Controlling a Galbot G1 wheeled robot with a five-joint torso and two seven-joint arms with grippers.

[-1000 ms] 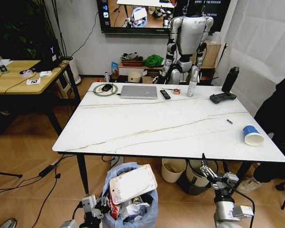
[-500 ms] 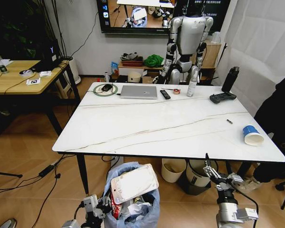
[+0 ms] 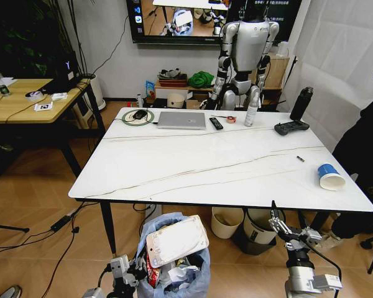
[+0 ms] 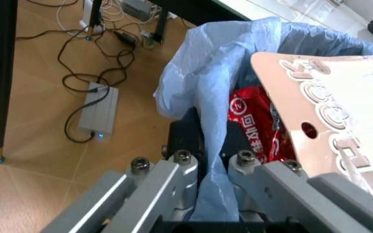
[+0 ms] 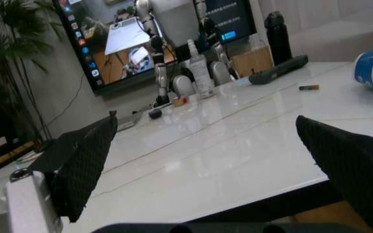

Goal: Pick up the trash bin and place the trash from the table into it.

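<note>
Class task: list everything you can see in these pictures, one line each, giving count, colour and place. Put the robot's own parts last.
Table: one, white, centre.
Cup: one, blue-white, on its side at the table's right edge.
Laptop: one, grey, far side of table.
Remote: one, black, beside laptop.
Controller: one, black, far right corner.
Bottle: one, black, by controller.
Bin: one, blue-lined, full, held up off the floor before the table.
Left gripper: shut on bin's rim.
Right gripper: open, near the table's front edge.
</note>
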